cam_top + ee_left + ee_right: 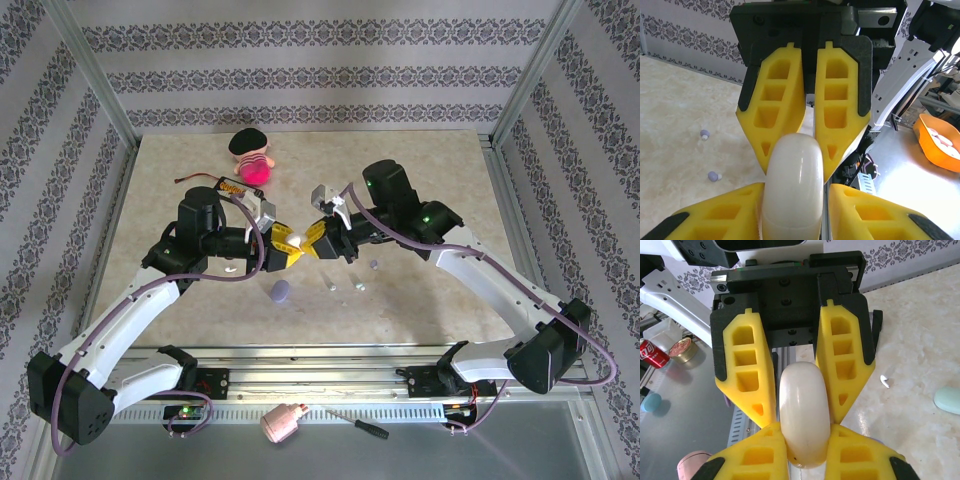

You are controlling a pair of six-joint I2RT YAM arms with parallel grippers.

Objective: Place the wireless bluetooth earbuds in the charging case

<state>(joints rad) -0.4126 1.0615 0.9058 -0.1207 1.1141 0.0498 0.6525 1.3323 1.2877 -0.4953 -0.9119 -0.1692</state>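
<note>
Top external: holds the white charging case (298, 240) aloft between both grippers, clear of the table (450, 180).
Lets go of one end with the left gripper (792, 200), fingers opening, and clamps the other end in the right gripper (805, 440), fingers tight on the shell, probably to brace it for prising the lid open. Finds the earbuds loose on the table, well apart from every finger: one lilac bud (705, 134), a second lilac bud (713, 176), a pale bud (884, 381).

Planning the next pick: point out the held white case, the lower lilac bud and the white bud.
white case (792, 185): left wrist view, middle of its shell.
lower lilac bud (713, 176): left wrist view, its lilac body.
white bud (884, 382): right wrist view, middle of its curve.
</note>
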